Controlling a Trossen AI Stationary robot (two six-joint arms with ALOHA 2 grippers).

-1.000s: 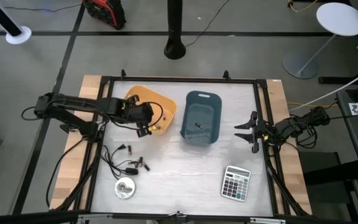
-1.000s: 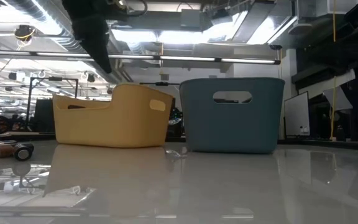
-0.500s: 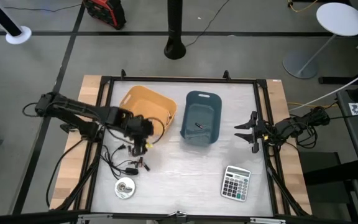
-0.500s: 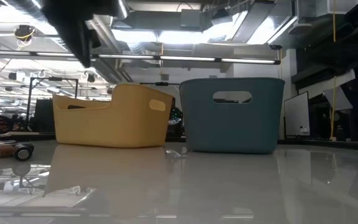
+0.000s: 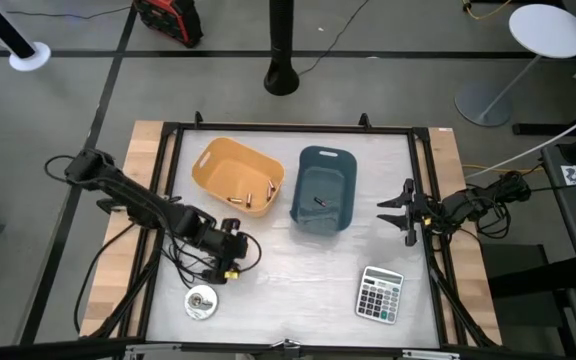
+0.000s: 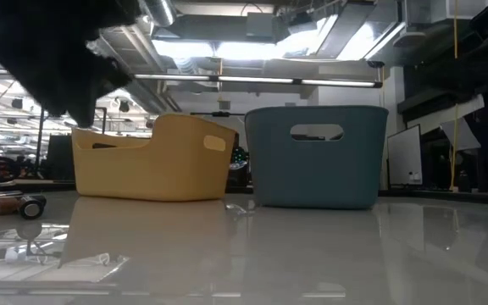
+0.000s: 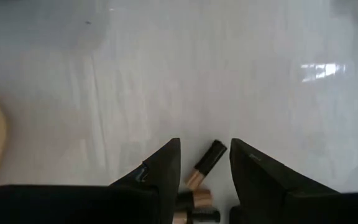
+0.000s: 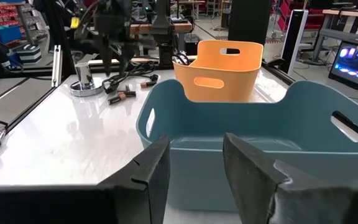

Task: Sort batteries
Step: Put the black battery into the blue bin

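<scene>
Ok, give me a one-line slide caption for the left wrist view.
Open left gripper poised over dark batteries on the white table.

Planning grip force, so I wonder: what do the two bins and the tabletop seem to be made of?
The yellow bin and the blue bin look like matte moulded plastic, with rounded rims and cut-out handles. The tabletop looks like glossy white laminate, perhaps marble-patterned; in the low view it mirrors the bins.

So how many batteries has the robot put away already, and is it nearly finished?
Partly done. A few batteries lie in the yellow bin and one in the blue bin. The left gripper is open over more dark batteries on the table. The right gripper waits, open, by the blue bin.
</scene>
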